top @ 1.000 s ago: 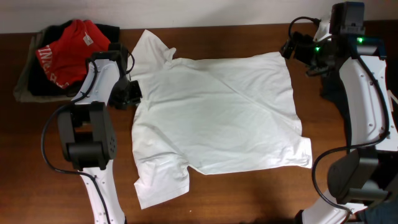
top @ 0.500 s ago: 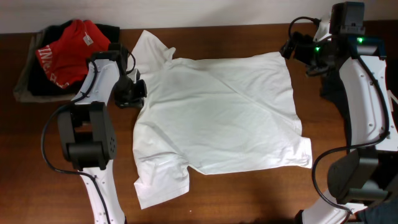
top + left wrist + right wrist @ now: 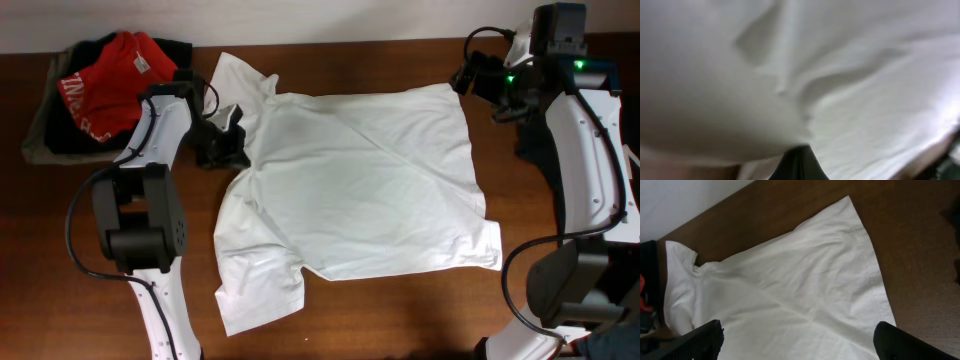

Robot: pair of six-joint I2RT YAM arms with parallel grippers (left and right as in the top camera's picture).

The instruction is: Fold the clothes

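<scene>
The clothes, a plain white T-shirt (image 3: 350, 190), lie spread on the brown table with one sleeve toward the front left. My left gripper (image 3: 232, 140) is shut on the shirt's left edge near the collar, and a small flap of cloth stands bunched up above it. White fabric (image 3: 840, 75) fills the left wrist view, with only the dark tip of the shut left gripper (image 3: 799, 162) showing at the bottom. My right gripper (image 3: 470, 78) hangs open above the shirt's back right corner. In its wrist view the right gripper (image 3: 800, 347) holds nothing, and the shirt (image 3: 790, 295) lies below it.
A pile with a red garment (image 3: 112, 75) on black clothing (image 3: 170, 52) sits at the back left corner. Bare wood (image 3: 400, 310) runs along the front. A white wall (image 3: 685, 200) borders the far edge.
My left gripper has shut on the shirt's left edge and moved right, dragging that edge inward and bunching it. The right arm has not moved.
</scene>
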